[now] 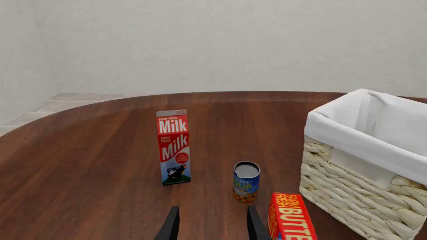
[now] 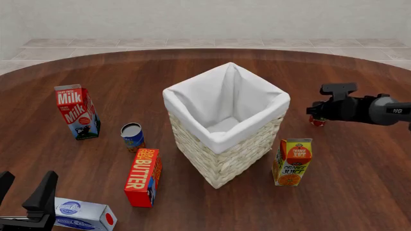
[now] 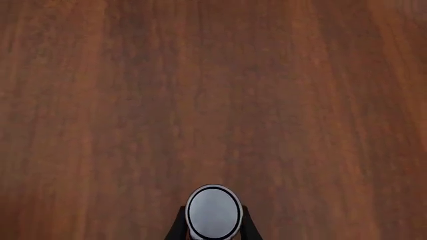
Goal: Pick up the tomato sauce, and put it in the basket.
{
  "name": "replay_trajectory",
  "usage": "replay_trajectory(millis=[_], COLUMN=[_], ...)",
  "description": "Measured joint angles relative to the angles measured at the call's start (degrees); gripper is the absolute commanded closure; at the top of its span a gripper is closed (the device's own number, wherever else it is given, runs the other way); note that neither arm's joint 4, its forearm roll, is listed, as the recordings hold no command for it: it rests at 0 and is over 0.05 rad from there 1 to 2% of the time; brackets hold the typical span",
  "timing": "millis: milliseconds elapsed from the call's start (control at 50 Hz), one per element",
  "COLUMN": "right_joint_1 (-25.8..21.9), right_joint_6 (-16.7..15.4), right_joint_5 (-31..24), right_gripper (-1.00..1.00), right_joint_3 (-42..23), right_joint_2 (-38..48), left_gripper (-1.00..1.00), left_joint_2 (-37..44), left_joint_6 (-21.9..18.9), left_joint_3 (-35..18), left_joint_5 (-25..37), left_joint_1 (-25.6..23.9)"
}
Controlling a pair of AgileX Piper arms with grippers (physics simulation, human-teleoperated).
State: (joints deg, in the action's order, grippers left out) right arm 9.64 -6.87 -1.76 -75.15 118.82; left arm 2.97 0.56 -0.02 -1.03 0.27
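1. The right gripper (image 3: 213, 231) has its jaws clenched on the tomato sauce (image 3: 213, 212), a small cylindrical can with a silver top; in the right wrist view the dark fingers (image 3: 179, 227) press against both sides of the can.
2. In the front view the right gripper (image 2: 316, 117) sits to the right of the basket (image 2: 222, 154), with the red of the tomato sauce (image 2: 317, 122) showing just beneath it. Whether the can rests on the bench or is lifted clear cannot be told.
3. The basket is a tall square pale woven wicker container with a white cloth lining folded over its rim. It stands upright near the middle of the dark brown wooden bench (image 2: 359, 192).
4. The left gripper (image 2: 26, 195) is at the near left edge of the front view, its jaws released, with a clear gap between the fingers (image 1: 170, 226) and nothing held.
5. A red and white milk carton (image 2: 77, 111) stands upright at the left of the bench.
6. A blue-labelled can (image 2: 132, 136) stands between the milk carton and the basket.
7. A red butter box (image 2: 144, 177) lies on its side near the basket's front left.
8. A yellow orange juice carton (image 2: 293, 162) stands upright just beside the basket's right front corner.
9. A white and blue box (image 2: 82, 213) lies flat beside the left gripper.
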Motion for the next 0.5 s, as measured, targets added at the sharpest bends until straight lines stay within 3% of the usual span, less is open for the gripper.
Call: replay_trajectory(millis=[500], right_joint_1=[-1.2], right_joint_6=[0.1], right_joint_5=[-4.0], right_gripper=[1.0], right_joint_3=[13.0], right_joint_2=[-20.8], left_gripper=[-1.0], left_joint_2=[0.0], left_joint_6=[0.0], left_joint_3=[0.0], left_joint_5=[0.0], left_joint_1=[0.0])
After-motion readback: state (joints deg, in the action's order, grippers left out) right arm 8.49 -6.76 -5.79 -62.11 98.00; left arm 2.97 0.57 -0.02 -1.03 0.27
